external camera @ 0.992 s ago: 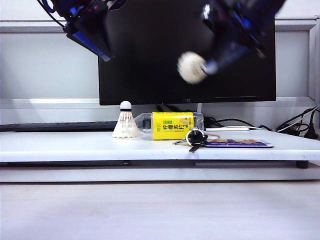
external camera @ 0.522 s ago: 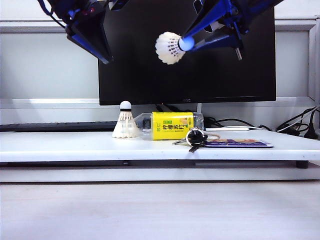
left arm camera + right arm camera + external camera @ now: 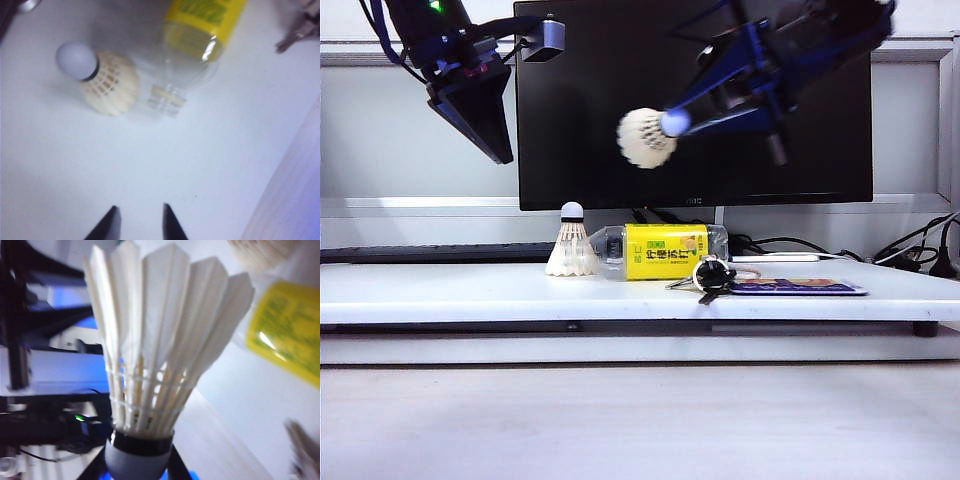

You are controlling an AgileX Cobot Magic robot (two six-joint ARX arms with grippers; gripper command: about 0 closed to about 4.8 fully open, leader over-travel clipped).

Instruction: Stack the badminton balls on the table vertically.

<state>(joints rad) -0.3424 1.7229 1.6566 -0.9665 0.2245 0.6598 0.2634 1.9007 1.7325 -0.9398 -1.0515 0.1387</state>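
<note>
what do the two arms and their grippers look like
Both arms are black with bright blue parts. The left gripper ends in dark, wedge-shaped fingers tapering to points; black cables loop behind it and a small green light glows above. The right gripper appears motion-blurred, with blue struts.

Black monitor (image 3: 695, 100) against a pale wall (image 3: 410, 140), cables (image 3: 910, 250) at right, even indoor light

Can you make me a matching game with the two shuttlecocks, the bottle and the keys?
Things:
1. Shuttlecock in the right pincer
2. Shuttlecock on the table
3. Bottle
4. Keys

States:
A. lying on its side, yellow label
B. standing, cork tip up
C. up in the air, held by its tip
D. lying in front of the bottle

Pairs: 1-C, 2-B, 3-A, 4-D
</note>
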